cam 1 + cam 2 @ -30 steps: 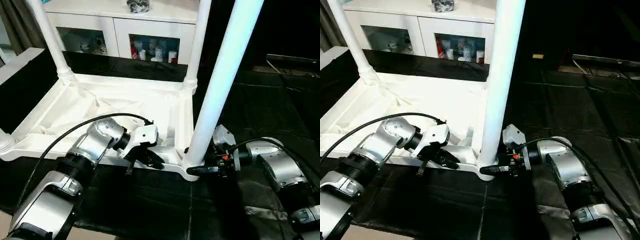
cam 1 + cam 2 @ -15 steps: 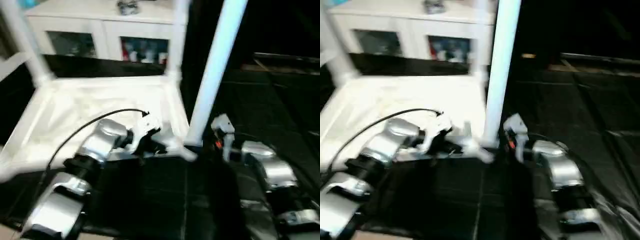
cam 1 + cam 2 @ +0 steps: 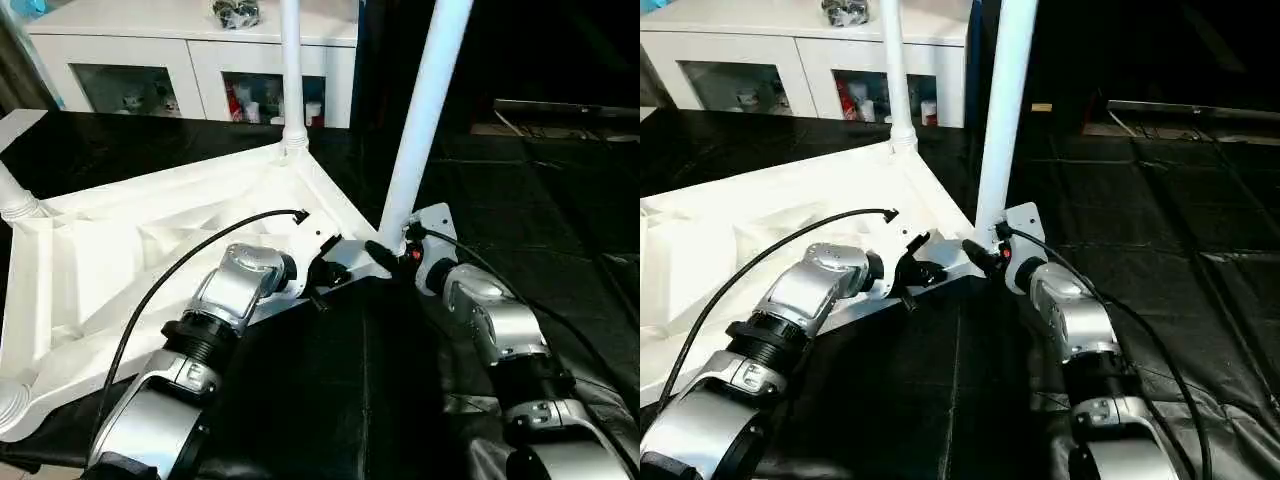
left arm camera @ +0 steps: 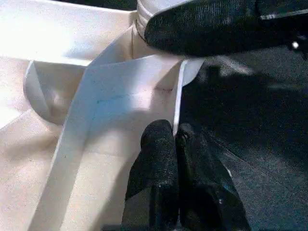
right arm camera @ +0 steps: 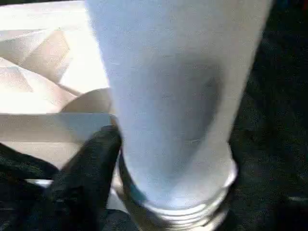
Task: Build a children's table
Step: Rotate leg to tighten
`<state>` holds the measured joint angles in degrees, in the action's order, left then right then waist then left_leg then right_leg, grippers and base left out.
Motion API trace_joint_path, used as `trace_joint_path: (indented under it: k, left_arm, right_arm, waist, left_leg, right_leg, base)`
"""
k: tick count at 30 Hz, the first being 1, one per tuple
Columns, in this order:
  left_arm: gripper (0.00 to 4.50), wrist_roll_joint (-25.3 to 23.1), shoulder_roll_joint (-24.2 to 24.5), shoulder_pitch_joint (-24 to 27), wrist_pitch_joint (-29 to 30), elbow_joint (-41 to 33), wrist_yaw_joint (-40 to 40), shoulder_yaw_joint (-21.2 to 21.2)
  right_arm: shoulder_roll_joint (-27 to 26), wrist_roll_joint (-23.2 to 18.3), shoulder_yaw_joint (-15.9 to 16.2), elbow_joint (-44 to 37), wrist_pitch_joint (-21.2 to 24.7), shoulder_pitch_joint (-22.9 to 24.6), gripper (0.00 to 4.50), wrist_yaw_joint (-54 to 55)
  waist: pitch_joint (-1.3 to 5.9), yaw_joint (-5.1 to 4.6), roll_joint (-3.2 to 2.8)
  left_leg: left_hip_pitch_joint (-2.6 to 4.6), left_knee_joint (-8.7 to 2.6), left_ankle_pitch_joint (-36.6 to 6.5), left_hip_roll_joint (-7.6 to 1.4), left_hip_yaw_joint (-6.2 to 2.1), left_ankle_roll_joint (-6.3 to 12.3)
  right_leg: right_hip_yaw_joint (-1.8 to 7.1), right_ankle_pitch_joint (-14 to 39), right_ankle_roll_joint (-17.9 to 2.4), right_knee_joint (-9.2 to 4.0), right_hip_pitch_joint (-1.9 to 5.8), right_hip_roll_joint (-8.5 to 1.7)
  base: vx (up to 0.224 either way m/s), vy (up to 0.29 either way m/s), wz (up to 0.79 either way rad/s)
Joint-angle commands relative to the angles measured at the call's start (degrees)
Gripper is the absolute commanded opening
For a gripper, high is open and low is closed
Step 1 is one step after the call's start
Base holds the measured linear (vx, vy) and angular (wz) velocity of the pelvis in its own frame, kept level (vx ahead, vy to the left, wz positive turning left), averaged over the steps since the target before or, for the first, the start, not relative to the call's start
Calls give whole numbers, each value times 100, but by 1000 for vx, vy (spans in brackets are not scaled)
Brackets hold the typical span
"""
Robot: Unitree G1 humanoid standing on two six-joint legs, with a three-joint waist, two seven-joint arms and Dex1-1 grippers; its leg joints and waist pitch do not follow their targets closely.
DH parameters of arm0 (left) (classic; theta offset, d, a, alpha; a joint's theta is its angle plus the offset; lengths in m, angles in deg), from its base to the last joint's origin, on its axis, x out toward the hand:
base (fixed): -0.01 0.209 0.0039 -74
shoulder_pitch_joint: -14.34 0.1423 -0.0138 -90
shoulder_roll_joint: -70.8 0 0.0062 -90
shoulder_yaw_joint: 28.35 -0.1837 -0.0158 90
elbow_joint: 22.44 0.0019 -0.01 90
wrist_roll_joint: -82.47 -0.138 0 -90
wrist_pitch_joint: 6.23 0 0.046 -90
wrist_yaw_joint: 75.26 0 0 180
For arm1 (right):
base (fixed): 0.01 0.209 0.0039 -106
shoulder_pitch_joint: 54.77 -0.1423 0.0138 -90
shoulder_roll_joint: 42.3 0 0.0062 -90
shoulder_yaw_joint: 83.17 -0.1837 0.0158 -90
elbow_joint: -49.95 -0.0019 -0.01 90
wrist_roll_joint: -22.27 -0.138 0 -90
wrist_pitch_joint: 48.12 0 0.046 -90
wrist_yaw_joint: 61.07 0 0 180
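My left gripper (image 4: 175,144) pinches the table top's (image 3: 120,250) edge. My right gripper (image 3: 385,255) hugs the leg (image 3: 425,110); I twist slowly, keeping it straight.

Floor: black mat (image 3: 300,400), creased, seams visible, dark at 3 o'clock
Cabinet: white glass-door cabinet (image 3: 200,60) at 11–12 o'clock, small items behind panes
On cabinet top: small dark-and-silver object (image 3: 236,12), unclear
Curtain: grey curtain (image 3: 20,50) at 10 o'clock
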<state>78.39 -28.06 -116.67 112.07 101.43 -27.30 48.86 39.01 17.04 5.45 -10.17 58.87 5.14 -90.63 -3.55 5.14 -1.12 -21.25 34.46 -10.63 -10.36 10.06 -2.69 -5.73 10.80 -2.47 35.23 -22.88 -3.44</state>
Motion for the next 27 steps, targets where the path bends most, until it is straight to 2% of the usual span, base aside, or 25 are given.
trace_joint_path:
  k: [1,4,9,17,18,20,21,23,25,26,27]
  left_arm:
    - [0,171,-177,-101,-234,-391,24,-83]
    - [0,144,-10,-56,-300,-429,255,-177]
    - [0,86,342,-1,-490,-420,739,-342]
    - [0,138,881,96,-890,-456,1776,-653]
    - [0,161,1045,103,-1101,-404,2143,-740]
    - [0,166,1070,104,-1141,-393,2207,-753]
    - [0,159,1182,104,-1350,-332,2447,-807]
    - [0,172,1255,109,-1449,-314,2627,-847]
    - [0,185,1450,117,-1740,-265,3111,-963]
    - [0,185,1450,117,-1740,-265,3111,-963]
    - [0,155,1526,113,-1880,-248,3263,-1031]
  right_arm:
    - [-371,-231,535,-168,7,62,373,-567]
    - [-208,-260,515,-215,-165,142,397,-791]
    - [188,-376,404,-417,-357,339,441,-1355]
    - [916,-607,352,-661,-557,535,446,-2560]
    - [1220,-600,457,-758,-682,614,446,-3032]
    - [1276,-594,482,-774,-711,629,446,-3117]
    - [1506,-610,595,-862,-759,697,446,-3516]
    - [1645,-652,666,-921,-762,729,446,-3795]
    - [1974,-706,866,-1030,-804,758,446,-4499]
    - [1974,-706,866,-1030,-804,758,446,-4499]
    - [2037,-654,938,-1005,-875,735,446,-4630]
  waist:
    - [461,31,22]
    - [465,27,19]
    - [472,34,30]
    - [449,75,37]
    - [442,91,20]
    - [450,150,20]
    - [456,175,18]
    - [457,194,11]
    - [459,253,33]
    - [464,272,31]
    - [455,295,34]
  left_leg:
    - [41,-339,-466,-301,-124,482]
    - [28,-339,-478,-303,-130,474]
    - [29,-327,-389,-302,-120,587]
    - [39,-335,-561,-319,-116,553]
    - [49,-337,-619,-325,-113,545]
    - [57,-332,-601,-341,-105,537]
    - [57,-329,-612,-335,-111,544]
    - [60,-329,-612,-348,-106,548]
    - [46,-321,-593,-341,-104,594]
    - [45,-321,-579,-344,-108,601]
    - [59,-321,-635,-346,-96,587]
  right_leg:
    - [366,656,-1122,-433,379,-584]
    - [368,565,-1151,-420,396,-593]
    - [371,325,-1208,-390,398,-580]
    - [365,752,-1125,-432,386,-583]
    - [361,841,-1121,-449,369,-581]
    - [370,803,-1092,-426,358,-573]
    - [357,798,-1109,-430,360,-571]
    - [365,780,-1109,-423,351,-576]
    - [365,772,-1063,-420,369,-571]
    - [363,773,-1063,-411,367,-574]
    - [363,901,-1061,-434,339,-577]
  base:
    - [0,0,0]
    - [0,0,0]
    - [0,0,0]
    - [0,0,0]
    - [0,0,0]
    - [0,0,0]
    - [0,0,0]
    - [0,0,0]
    - [0,0,0]
    - [0,0,0]
    - [0,0,0]
